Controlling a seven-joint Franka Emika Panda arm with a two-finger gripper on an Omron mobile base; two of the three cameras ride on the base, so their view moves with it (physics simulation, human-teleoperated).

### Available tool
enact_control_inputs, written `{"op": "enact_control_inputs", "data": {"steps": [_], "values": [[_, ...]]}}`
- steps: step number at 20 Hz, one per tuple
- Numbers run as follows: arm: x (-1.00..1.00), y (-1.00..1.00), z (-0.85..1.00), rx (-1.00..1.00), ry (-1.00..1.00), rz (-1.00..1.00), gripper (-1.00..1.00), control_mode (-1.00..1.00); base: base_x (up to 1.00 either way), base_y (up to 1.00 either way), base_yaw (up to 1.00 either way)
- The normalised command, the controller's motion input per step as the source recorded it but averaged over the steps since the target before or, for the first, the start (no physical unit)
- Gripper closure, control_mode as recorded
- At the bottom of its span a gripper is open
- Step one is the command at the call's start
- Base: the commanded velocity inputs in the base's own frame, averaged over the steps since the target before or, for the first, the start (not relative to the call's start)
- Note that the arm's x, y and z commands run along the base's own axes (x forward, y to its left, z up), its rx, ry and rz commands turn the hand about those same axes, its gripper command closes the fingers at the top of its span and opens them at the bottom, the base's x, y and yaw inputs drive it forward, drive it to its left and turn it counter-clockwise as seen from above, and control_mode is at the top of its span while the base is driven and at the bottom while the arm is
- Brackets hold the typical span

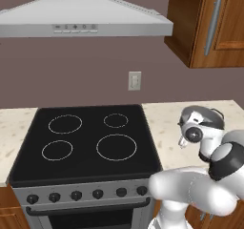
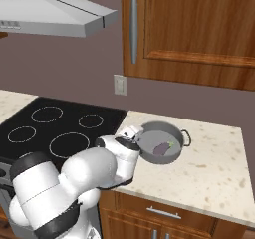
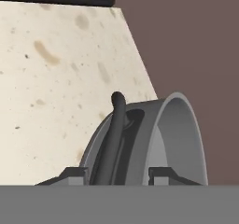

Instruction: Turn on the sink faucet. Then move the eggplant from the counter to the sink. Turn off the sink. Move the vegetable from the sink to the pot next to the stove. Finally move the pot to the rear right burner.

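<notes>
Since our tool is still open around the pot's near handle, the pot could tip. It sits on the bench, at 3 o'clock from the stove, eggplant inside; a tilt would spill it.

Even, flat rendered light; sharp, no glare.
</notes>
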Motion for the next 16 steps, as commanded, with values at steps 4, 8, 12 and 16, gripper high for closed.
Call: {"op": "enact_control_inputs", "data": {"steps": [4,8,12,16], "values": [[0.00,0.72,0.42,-0.03,0.00,0.17,1.00,-1.00,0.00,0.00,0.00],[0.00,0.76,0.57,-0.02,0.00,0.15,1.00,-1.00,0.00,0.00,0.00],[0.01,0.76,0.52,-0.04,0.01,0.15,1.00,-1.00,0.00,0.00,0.00],[0.00,0.77,0.38,-0.04,0.03,0.15,1.00,-1.00,0.00,0.00,0.00]]}}
